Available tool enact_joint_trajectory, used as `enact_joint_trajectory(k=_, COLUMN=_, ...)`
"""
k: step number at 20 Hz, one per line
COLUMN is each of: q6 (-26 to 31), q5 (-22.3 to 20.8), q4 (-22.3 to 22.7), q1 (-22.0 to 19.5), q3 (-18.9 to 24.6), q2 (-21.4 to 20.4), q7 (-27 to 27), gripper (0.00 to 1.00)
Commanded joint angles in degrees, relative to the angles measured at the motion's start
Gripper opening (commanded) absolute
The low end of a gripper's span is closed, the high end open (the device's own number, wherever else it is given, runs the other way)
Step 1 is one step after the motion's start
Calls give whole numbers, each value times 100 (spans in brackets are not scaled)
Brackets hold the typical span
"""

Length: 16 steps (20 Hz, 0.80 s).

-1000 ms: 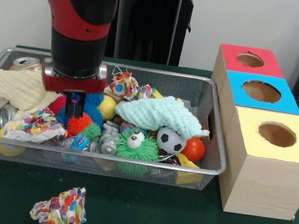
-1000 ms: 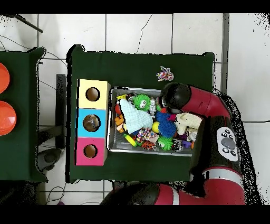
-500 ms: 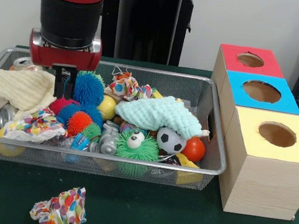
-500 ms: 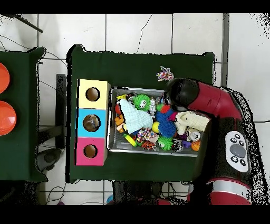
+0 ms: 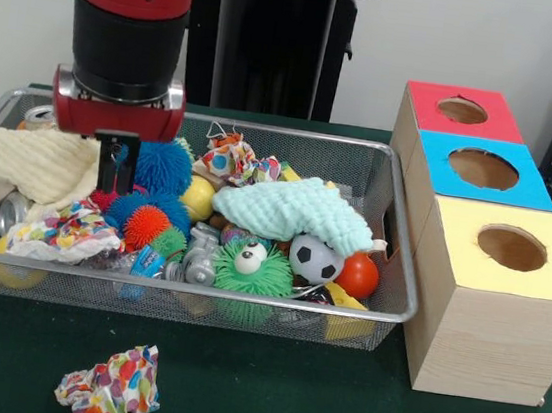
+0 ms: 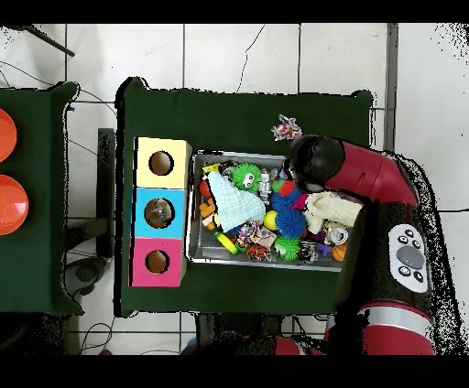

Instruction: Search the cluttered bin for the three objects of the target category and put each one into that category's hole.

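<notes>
- Compared with a second ago, the end effector (image 5: pixel 111 168) stands higher and further toward the bin's left end in the front view; over the last half second it has barely shifted.
- Its dark fingers hang close together just above the spiky balls, with a blue spiky ball (image 5: pixel 163 165) right beside them; whether they grip anything cannot be told.
- One wire mesh bin (image 5: pixel 392 243) sits on the green surface (image 5: pixel 263 391), and it is crowded.
- Spiky balls, counted in the front view: two blue, one pink, one orange (image 5: pixel 147 226), one small green beside it, one green behind the blue ones, and one green with googly eyes (image 5: pixel 251 267).
- Smooth balls: two yellow (image 5: pixel 198 197), one soccer ball (image 5: pixel 316 259), one red-orange (image 5: pixel 358 274).
- Cloths: one cream towel (image 5: pixel 22 159) at the left end, one mint cloth (image 5: pixel 294 210) in the middle.
- Crumpled patterned paper wads: two in the bin, and one (image 5: pixel 111 385) outside it on the surface.
- Cans: one at the far left corner (image 5: pixel 48 117), at least one more under the towel; no label can be read.
- Three boxes stand in a row beside the bin, each with one round hole: red (image 5: pixel 463 110), blue (image 5: pixel 483 168), yellow (image 5: pixel 511 246).
</notes>
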Motion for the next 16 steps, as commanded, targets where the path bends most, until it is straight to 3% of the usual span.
enact_joint_trajectory(k=1, q6=-660, q5=2, q4=111, q1=-186, q3=402, q2=707, q7=992, gripper=0)
enact_joint_trajectory(k=16, q6=-1137, q5=-24, q4=-14, q1=-394, q3=617, q2=1061, q7=569, gripper=0)
